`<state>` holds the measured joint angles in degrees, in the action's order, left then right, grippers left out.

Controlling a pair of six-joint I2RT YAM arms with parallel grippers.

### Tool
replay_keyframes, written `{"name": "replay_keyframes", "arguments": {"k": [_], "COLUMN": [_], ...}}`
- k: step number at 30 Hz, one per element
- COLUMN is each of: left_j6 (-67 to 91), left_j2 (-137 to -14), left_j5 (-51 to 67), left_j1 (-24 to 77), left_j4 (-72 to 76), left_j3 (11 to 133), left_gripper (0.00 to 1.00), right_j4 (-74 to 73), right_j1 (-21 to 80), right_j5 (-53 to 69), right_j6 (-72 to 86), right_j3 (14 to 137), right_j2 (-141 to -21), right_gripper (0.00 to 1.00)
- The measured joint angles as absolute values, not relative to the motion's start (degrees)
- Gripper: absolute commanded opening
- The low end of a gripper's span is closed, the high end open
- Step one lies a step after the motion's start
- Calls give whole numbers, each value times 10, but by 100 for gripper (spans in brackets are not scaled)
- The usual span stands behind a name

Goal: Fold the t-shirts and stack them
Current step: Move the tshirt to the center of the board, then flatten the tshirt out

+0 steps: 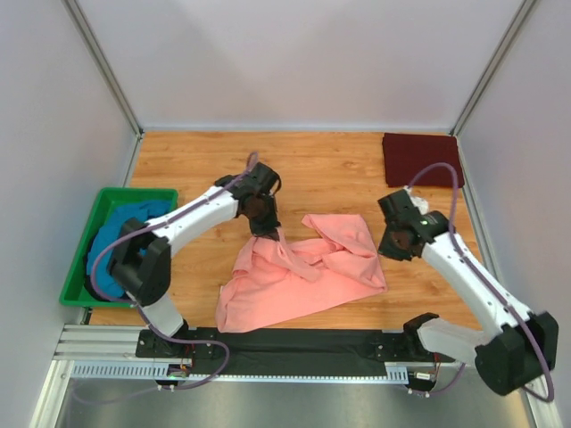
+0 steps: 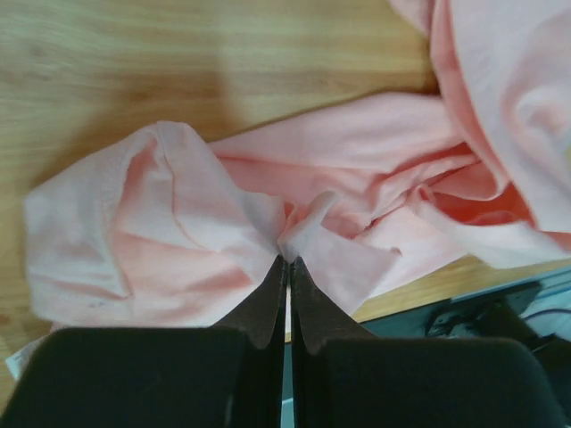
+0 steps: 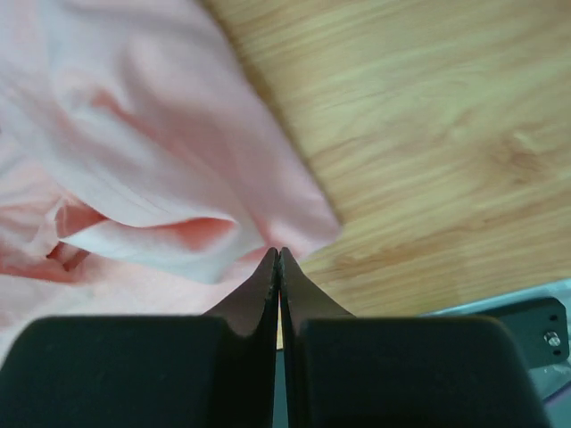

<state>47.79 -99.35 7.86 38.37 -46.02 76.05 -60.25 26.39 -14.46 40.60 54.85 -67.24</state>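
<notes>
**Left pincer [image 1: 266, 234] pinches the salmon-pink t-shirt [image 1: 303, 276], right pincer is empty**

Left pincer [image 2: 287, 260] has its two fingers pressed tight together on a bit of the salmon-pink t-shirt [image 2: 178, 232]. The cloth bunches up into a little peak right at the tips. This pinch is at the far edge of the shirt, just left of its middle.

Right pincer [image 3: 278, 252] is squeezed shut too. Its tips meet right at the edge of the salmon-pink t-shirt [image 3: 134, 134], on the shirt's right side, and they hover above the cloth, holding nothing.

The pink shirt lies crumpled in the middle of the wooden table [image 1: 321, 169], close to the arms. It has many folds and wrinkles. One part is twisted across the middle. The near left corner lies flat and spread out.

A maroon t-shirt [image 1: 421, 159] sits folded flat in the far right corner of the table, well apart from the pink one.

A teal-blue t-shirt [image 1: 111, 250] lies in a heap inside the green bin [image 1: 134, 192]. The bin stands at the left edge of the table.
</notes>
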Motion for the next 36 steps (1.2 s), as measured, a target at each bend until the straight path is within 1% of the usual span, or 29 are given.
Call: {"name": "replay_keyframes", "arguments": {"k": [4, 6, 9, 10, 12, 13, 15, 16, 18, 20, 23, 24, 25, 28, 31, 35, 36], "left_j6": [505, 514, 519, 519, 517, 517, 516, 516, 516, 515, 509, 506, 502, 495, 494, 496, 498], "left_j2": [-877, -825, -795, -794, -800, -802, -802, -802, -802, -802, -818, -830, -847, -908, -957, -1008, -1020], "left_j5": [72, 70, 73, 76, 83, 86, 87, 86, 85, 85, 83, 82, 80, 78, 78, 77, 77], "left_j1": [309, 266, 230, 224, 221, 221, 223, 222, 219, 211, 197, 195, 193, 189, 186, 181, 180], "left_j4": [-442, -434, -431, -430, -430, -430, -437, -440, -439, -437, -446, -448, -447, -437, -432, -435, -437], "left_j3": [707, 675, 637, 624, 604, 595, 585, 583, 582, 583, 610, 627, 650, 716, 754, 785, 794], "left_gripper": [0, 0, 0, 0, 0, 0, 0, 0, 0, 0, 0, 0, 0, 0, 0, 0, 0], "right_j4": [-658, -682, -707, -710, -701, -694, -676, -666, -637, -600, -557, -544, -533, -501, -465, -448, -448], "right_j1": [182, 166, 148, 145, 144, 144, 155, 169, 202, 236, 272, 282, 290, 304, 311, 317, 318], "right_j5": [-155, -152, -137, -129, -105, -83, -46, -38, -29, -26, -18, -15, -12, -1, 4, -3, -10], "right_j6": [412, 425, 449, 452, 448, 440, 418, 407, 386, 370, 357, 354, 353, 350, 350, 350, 350], "right_j3": [527, 519, 507, 506, 507, 510, 536, 556, 597, 627, 642, 642, 642, 641, 642, 677, 694], "right_j2": [-588, -575, -566, -564, -563, -566, -592, -612, -664, -713, -771, -791, -809, -856, -896, -963, -985], "right_gripper": [0, 0, 0, 6, 13, 20, 27, 33, 39, 41, 52, 58, 60, 63, 63, 61, 58]}}
